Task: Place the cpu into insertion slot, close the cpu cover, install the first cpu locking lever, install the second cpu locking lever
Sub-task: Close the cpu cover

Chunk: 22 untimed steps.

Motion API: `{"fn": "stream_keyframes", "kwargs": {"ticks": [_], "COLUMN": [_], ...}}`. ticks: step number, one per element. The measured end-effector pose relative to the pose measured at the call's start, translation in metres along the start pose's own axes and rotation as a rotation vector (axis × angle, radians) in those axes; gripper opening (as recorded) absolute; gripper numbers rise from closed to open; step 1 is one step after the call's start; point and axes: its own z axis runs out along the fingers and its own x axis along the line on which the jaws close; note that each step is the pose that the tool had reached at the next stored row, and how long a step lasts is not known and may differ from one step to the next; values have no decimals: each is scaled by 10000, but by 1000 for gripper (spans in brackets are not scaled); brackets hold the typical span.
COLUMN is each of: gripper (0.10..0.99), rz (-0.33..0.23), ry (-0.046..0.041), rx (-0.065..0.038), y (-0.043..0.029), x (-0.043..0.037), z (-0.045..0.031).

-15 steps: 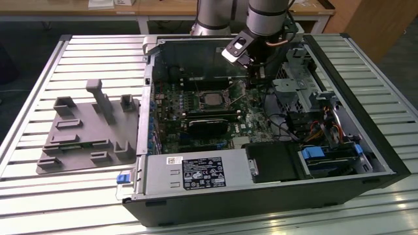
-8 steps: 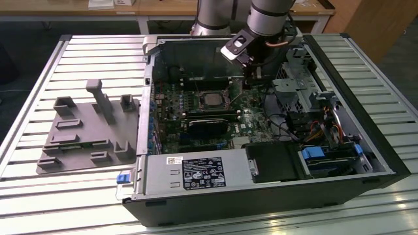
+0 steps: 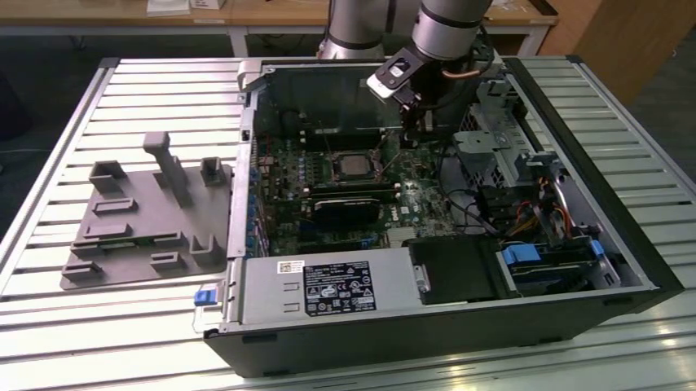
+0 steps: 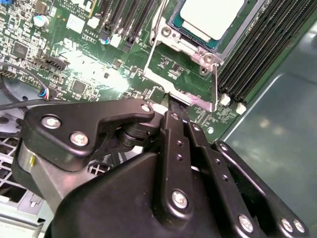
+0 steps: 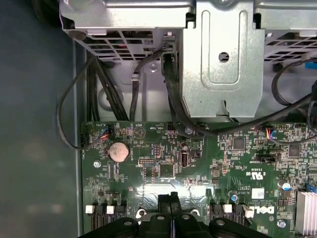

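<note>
The cpu (image 4: 210, 17), a pale square chip, lies in the insertion slot (image 4: 198, 39) on the green board; in the exterior view the cpu (image 3: 350, 167) shows in the middle of the open case. The cpu cover (image 4: 215, 87), a silver frame with a square window, is swung open off the slot, and green board shows through its window. My gripper (image 4: 172, 101) is shut, with its tips at the cover's free edge. In the exterior view my gripper (image 3: 408, 138) hangs just to that view's right of the slot. A thin silver lever (image 4: 157, 22) runs beside the slot.
Long black memory slots (image 4: 262, 49) flank the socket. A metal drive cage (image 5: 223, 59) and black cables (image 5: 99, 79) sit past the board's edge. A black cooler block (image 3: 348, 213) and the power supply (image 3: 326, 289) lie nearer. A grey fixture plate (image 3: 142, 220) rests outside the case.
</note>
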Motion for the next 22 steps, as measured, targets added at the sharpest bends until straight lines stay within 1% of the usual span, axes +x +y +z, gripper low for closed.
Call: {"fn": "stream_keyframes", "kwargs": {"ticks": [2,4,7,11,13,16,22], "gripper": [106,106,106,106,106,106,106], "rz": [-1,-2,-2,-4,-3,-3,-5], "ry": [2,2,1,3,3,4,5], "rx": [-1,-20,-87,-195,-235,-272,-314], "y": [-4,-29,-101,-221,-270,-325,-407], "x": [0,0,-1,0,0,-1,-1], "z": [1,3,9,21,26,31,39]}}
